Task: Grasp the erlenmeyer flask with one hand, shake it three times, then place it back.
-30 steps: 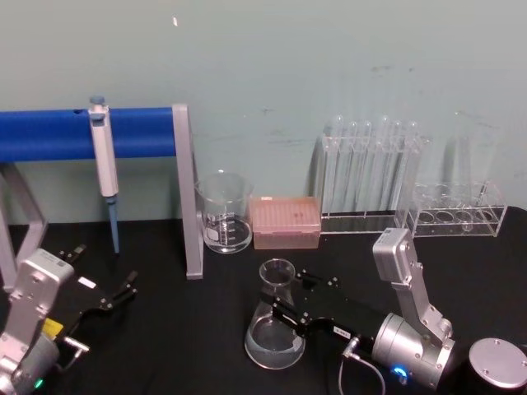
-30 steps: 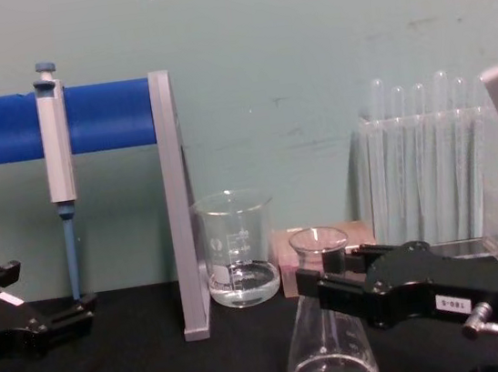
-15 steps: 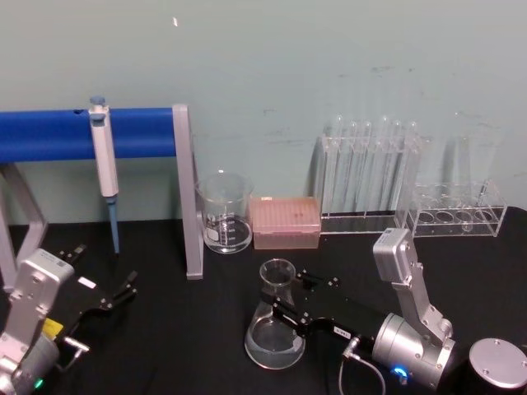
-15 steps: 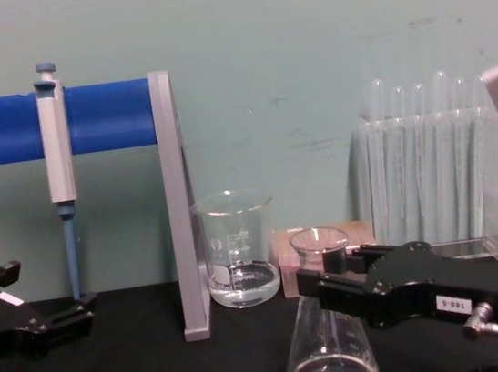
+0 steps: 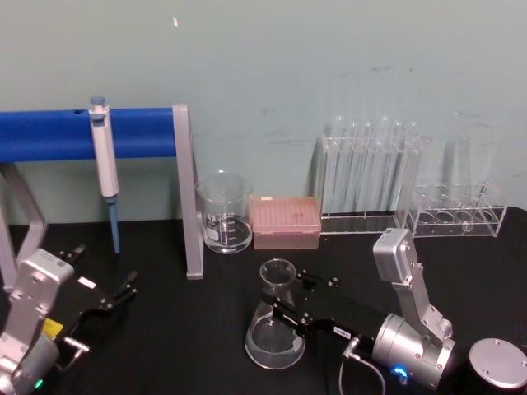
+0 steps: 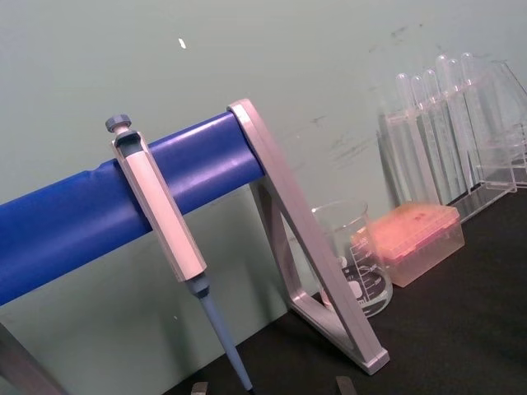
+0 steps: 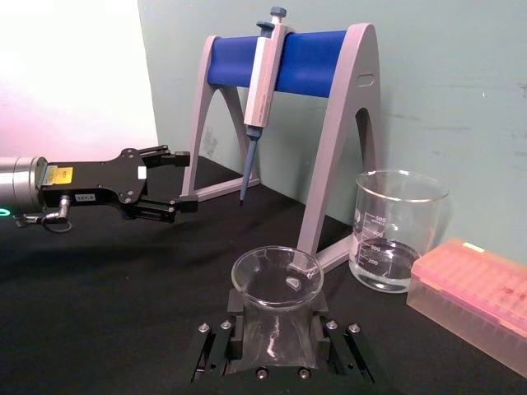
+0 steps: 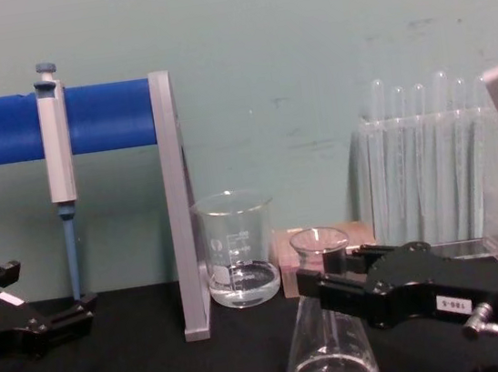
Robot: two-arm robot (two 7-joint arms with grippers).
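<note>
Closest to the robot, the right end effector (image 5: 284,309) comes in from the right side with its two black fingers (image 7: 216,346) clamped on the neck of the erlenmeyer flask (image 5: 274,329), one finger on each side just under the flared rim. The flask stands upright near the front middle of the black tabletop (image 5: 189,329), with a shallow pool of clear liquid in its wide base (whether the base is touching the surface or sitting a hair above it, I can't tell). In the chest view the same grip shows from the side, black fingers wrapped around the glass neck, a small white label on the gripper body.

Over on the left, the left end effector (image 5: 123,290) sits low above the tabletop, well apart from the flask, fingers spread with nothing between them.

Further back, a grey stand (image 5: 186,193) with a blue bar carries a pipette (image 5: 103,164) hanging tip down. Just right of the stand's post is a glass beaker (image 5: 224,212) with a bit of clear liquid in it, and right beside that a pink tip box (image 5: 285,221). Farthest back along the green wall are a clear rack of test tubes (image 5: 370,173) and another clear rack (image 5: 451,212) to its right. A round silver lid-like thing (image 5: 498,362) sits at the front right corner.
</note>
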